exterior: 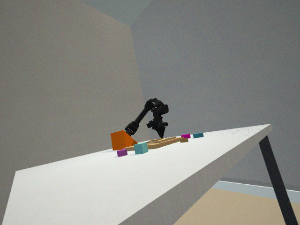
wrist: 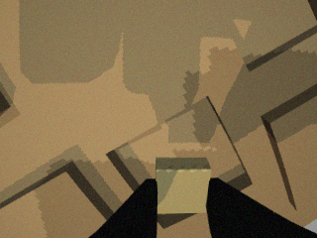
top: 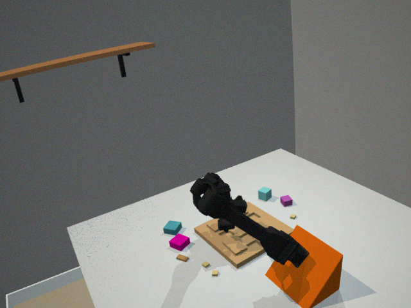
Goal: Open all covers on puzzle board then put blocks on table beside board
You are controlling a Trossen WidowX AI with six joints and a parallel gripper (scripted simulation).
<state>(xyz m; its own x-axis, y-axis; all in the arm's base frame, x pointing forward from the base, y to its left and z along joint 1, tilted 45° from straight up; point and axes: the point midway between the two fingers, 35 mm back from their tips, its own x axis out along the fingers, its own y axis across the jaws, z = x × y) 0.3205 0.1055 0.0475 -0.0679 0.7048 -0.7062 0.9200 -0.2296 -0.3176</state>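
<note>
The tan puzzle board [top: 207,233] [exterior: 167,141] [wrist: 79,14] lies mid-table with raised covers on it. My gripper [top: 225,227] [exterior: 161,136] [wrist: 181,188] points straight down onto the board and is shut on a small tan block lifted out of its well. Two teal blocks [top: 264,193] [top: 172,226], a magenta block [top: 179,241] and a purple block [top: 286,200] rest on the table off the board. In the exterior view the near teal block [exterior: 140,147] and the purple block [exterior: 122,152] stand in front of the board. The wells are hidden by the arm.
The arm's orange wedge base [top: 311,265] [exterior: 118,140] stands at the board's right end. Small tan cubes [top: 205,264] [top: 214,273] [top: 292,216] and a flat brown piece [top: 182,257] lie on the table near the board. A wall shelf [top: 76,58] hangs far behind.
</note>
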